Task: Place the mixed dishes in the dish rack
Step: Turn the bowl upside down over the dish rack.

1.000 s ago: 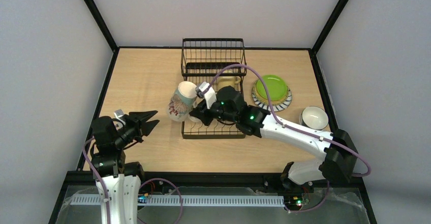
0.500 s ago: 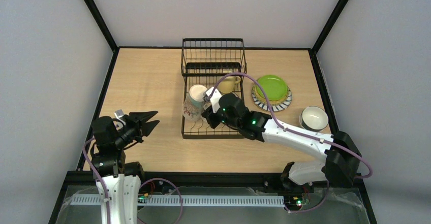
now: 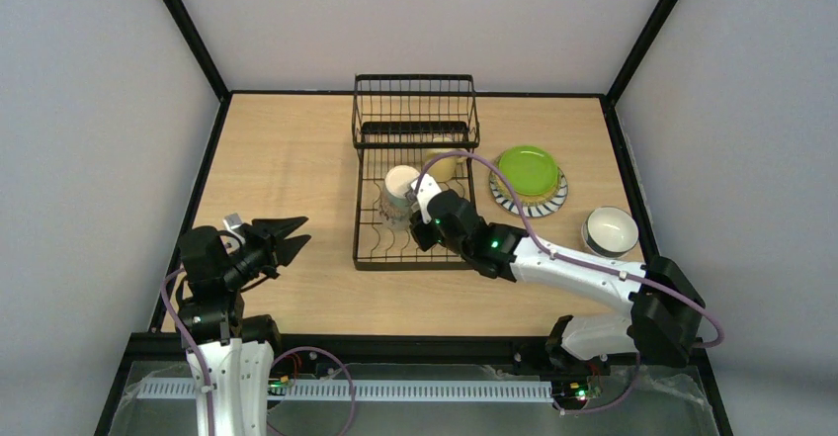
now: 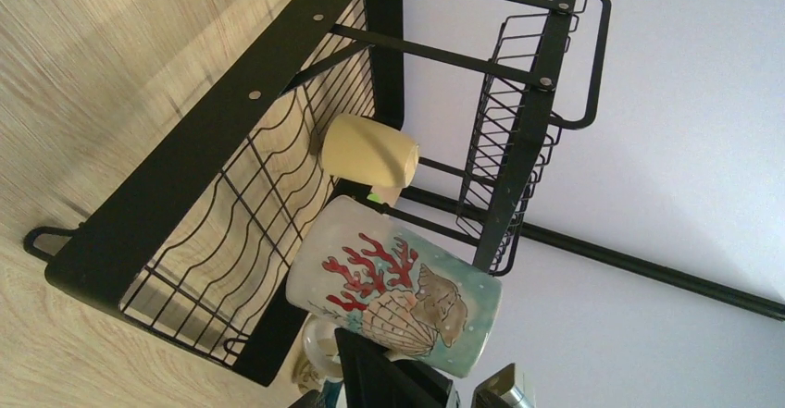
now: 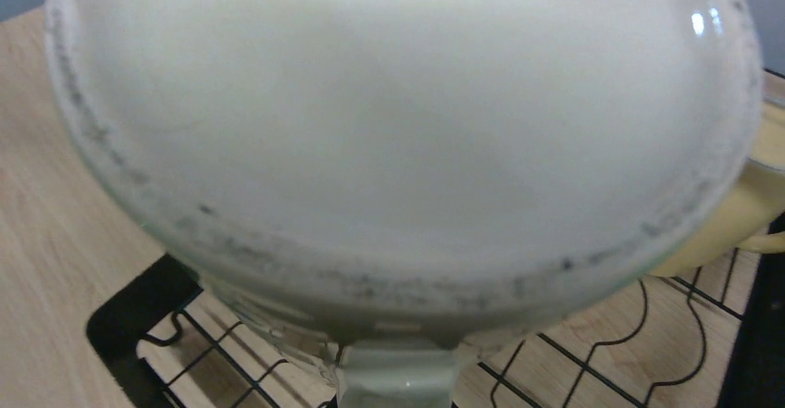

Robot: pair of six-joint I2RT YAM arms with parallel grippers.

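Observation:
The black wire dish rack [image 3: 415, 85] stands at the table's middle. My right gripper [image 3: 416, 211] is shut on the white printed mug [image 3: 400, 187] by its handle and holds it tilted over the rack floor. That mug shows coral and shells in the left wrist view [image 4: 398, 297], and its base fills the right wrist view [image 5: 398, 140]. A pale yellow mug [image 3: 445, 165] lies in the rack behind it. My left gripper [image 3: 290, 237] is open and empty, left of the rack. The lime green plate [image 3: 527, 169] lies on the striped-rim plate [image 3: 553, 199].
A bowl with a white inside [image 3: 610, 229] stands on the table at the right. Part of a pale bowl [image 4: 315, 352] shows below the printed mug. The rack's raised basket [image 4: 518, 130] is at its far end. Black frame rails edge the table.
My right gripper has carried the printed mug from the rack's left edge rightward over the rack floor and turned it more upright. The left arm has not moved.

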